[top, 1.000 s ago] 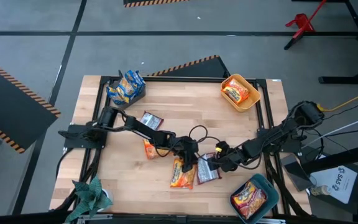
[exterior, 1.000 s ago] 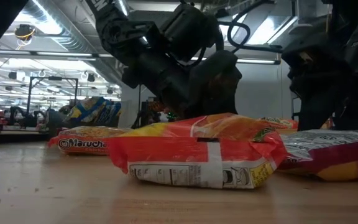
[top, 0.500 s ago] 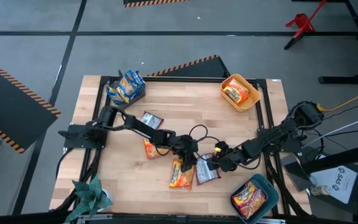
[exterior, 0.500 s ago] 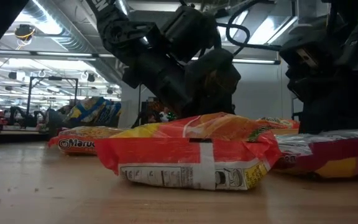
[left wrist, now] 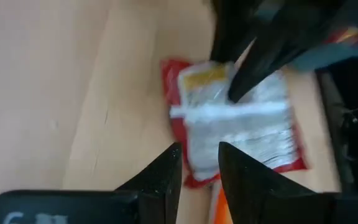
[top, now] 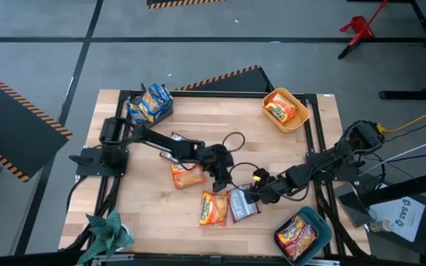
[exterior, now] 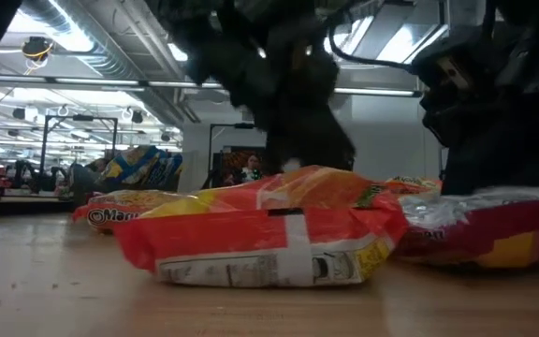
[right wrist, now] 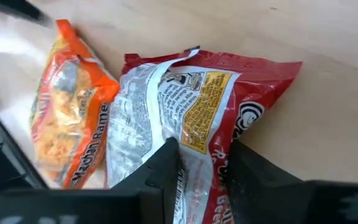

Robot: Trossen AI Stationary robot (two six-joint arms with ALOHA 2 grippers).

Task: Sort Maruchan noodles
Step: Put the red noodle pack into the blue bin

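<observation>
Three Maruchan noodle packets lie loose mid-table: an orange one [top: 187, 175], a second orange one [top: 213, 208] and a silver-and-red one [top: 242, 205] beside it. Another silver packet [top: 177, 140] shows partly under the left arm. My right gripper [top: 254, 194] comes in from the table's right and is closing on the silver-and-red packet [right wrist: 197, 112]. My left gripper [top: 220, 176] hovers above the packets, open, with nothing between its fingers [left wrist: 169, 168]. My right gripper is closing its two fingers on the silver-and-red packet at the packet's far right part [right wrist: 202, 148]. The fingers slant down from the table's right. The packet lies on the table [exterior: 480, 248], with the silver end under the gripper slightly raised.
A grey bin [top: 140, 111] at the far left holds blue-and-yellow packets [top: 152, 102]. A yellow bin [top: 302, 117] at the far right and a teal bin [top: 318, 222] at the near right each hold an orange packet. Black cables [top: 235, 159] loop over the middle of the table.
My left gripper has risen and drawn back from the near orange packet toward the table's far-left side. That orange packet has slid a little along the table toward the near-left. My right gripper has stayed at the silver-and-red packet.
</observation>
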